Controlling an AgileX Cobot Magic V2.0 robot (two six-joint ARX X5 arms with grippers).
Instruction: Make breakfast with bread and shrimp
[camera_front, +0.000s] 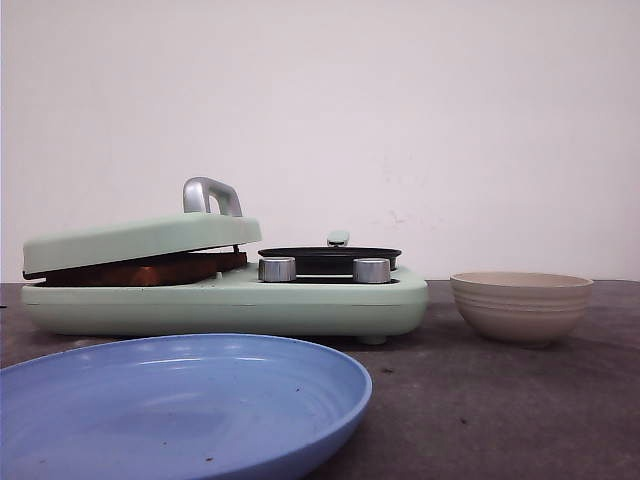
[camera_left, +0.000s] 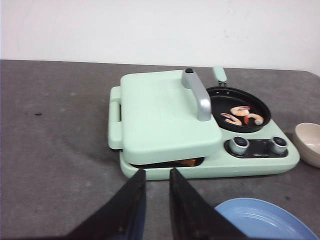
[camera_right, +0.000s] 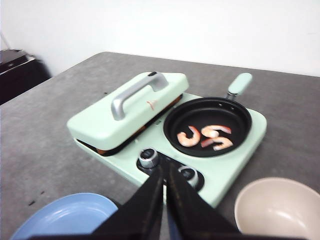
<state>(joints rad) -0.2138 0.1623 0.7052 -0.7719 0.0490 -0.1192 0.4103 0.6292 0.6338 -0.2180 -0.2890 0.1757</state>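
Both arms hover above the table, holding nothing: the left gripper (camera_left: 156, 200) slightly parted, the right gripper (camera_right: 164, 192) nearly closed. Ahead, the shrimp (camera_right: 206, 136) lie in the black pan (camera_right: 207, 125); the bread (camera_front: 140, 268) sits under the green lid (camera_left: 165, 112).

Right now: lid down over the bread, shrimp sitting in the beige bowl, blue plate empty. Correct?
Not quite. The shrimp lie in the black pan, not the beige bowl, which is empty in the right wrist view. The lid over the bread and the empty blue plate are right.
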